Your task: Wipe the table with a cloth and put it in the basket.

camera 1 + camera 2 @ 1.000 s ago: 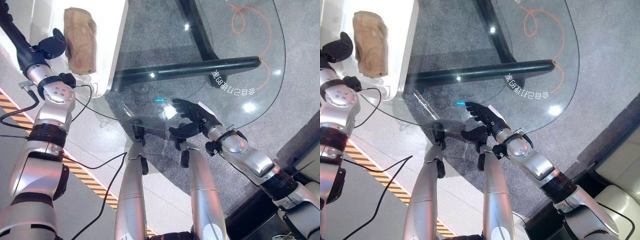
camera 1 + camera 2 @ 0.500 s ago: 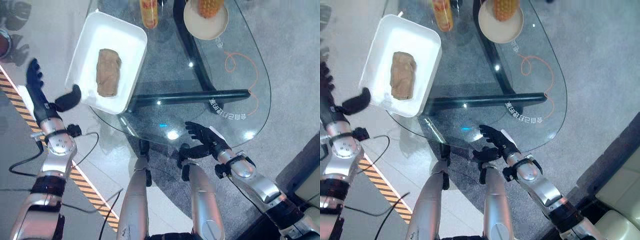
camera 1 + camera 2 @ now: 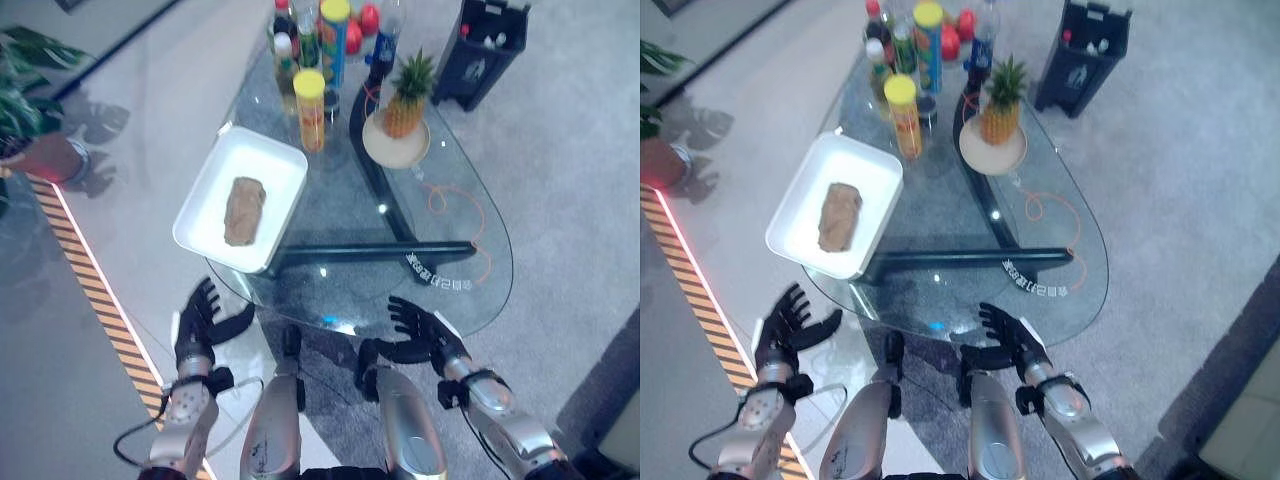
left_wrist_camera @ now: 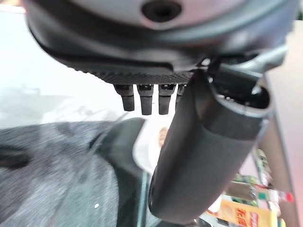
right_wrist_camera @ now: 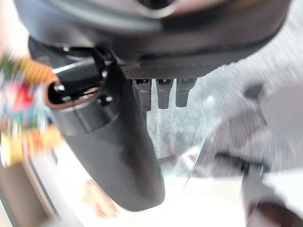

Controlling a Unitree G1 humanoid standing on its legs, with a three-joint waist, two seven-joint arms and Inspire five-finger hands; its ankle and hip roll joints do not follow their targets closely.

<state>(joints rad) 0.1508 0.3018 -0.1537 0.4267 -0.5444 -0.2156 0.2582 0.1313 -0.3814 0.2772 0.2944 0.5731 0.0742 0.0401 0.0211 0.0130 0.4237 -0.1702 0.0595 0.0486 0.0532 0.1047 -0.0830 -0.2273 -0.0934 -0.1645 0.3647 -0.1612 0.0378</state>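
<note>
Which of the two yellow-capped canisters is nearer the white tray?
The shorter orange canister, standing just past the white tray's far corner; the taller blue one stands farther back among the bottles.

**Crowded far end, quiet floor**

A pineapple (image 3: 407, 98) is standing upright on a round plate (image 3: 396, 148), and just beside it a yellow-lidded can (image 3: 310, 110) is rising tall. Behind them, bottles (image 3: 330, 25) are clustering together. An orange line printed on the glass is curling near the right edge. A dark bin (image 3: 487, 46) is sitting on the grey carpet (image 3: 560, 150), and a potted plant (image 3: 30, 120) is peeking in at the left.
</note>
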